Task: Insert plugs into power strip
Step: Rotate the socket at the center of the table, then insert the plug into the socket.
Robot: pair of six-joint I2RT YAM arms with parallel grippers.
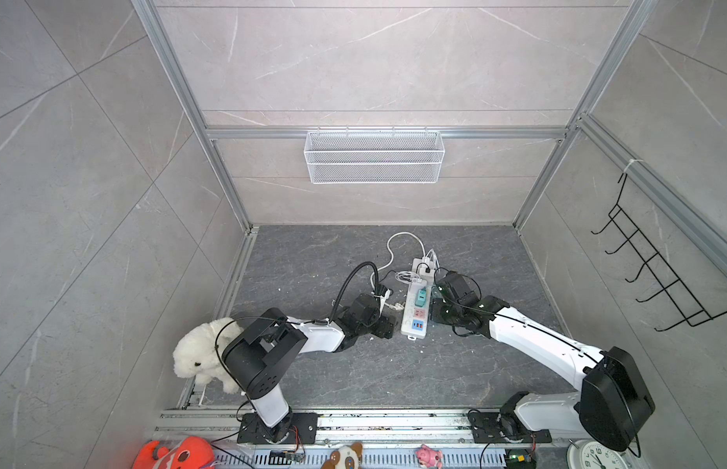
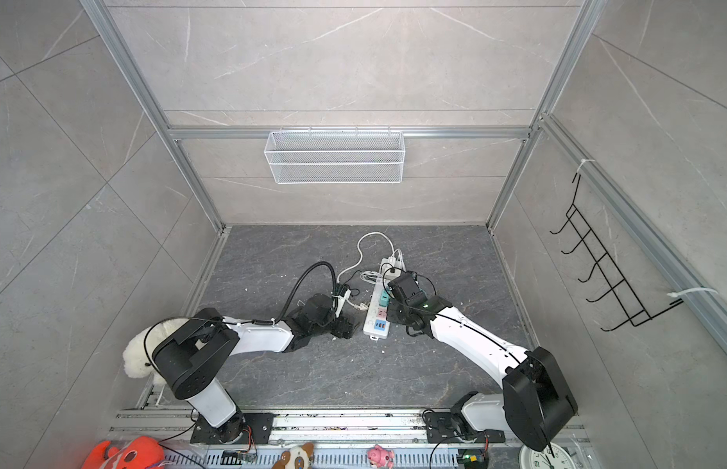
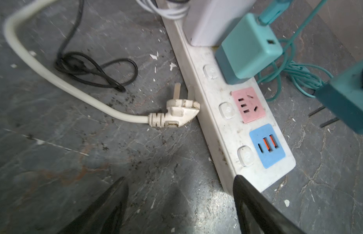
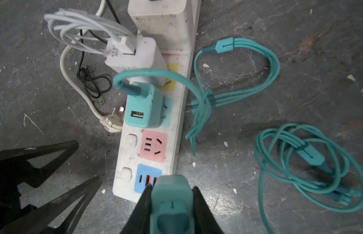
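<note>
My worktop point(image 1: 353, 373) is dark grey stone with pale cracks. The long white power strip point(image 1: 407, 323) lies flat near its middle. On the strip's left side, the thick white cord point(image 3: 119, 115) loops over the stone. The cord's pronged plug point(image 3: 176, 113) lies right up against the strip, and a thin black cable point(image 3: 117, 87) curls close by. On the right side lies a teal cable bundle point(image 4: 207, 100) just beside the strip, and a second teal bundle point(image 4: 310, 156) farther off. I see little white flecks point(image 3: 154, 56) scattered about. A fluffy white toy point(image 1: 199, 357) sits at the left edge.

My white-shelled arms point(image 1: 317, 337), black joint housings point(image 1: 264, 357), thin black cables point(image 1: 532, 328) along them, a ribbed black hose point(image 1: 347, 280) on my left, tapered black fingers point(image 3: 107, 206), black base plates point(image 1: 307, 428)
</note>
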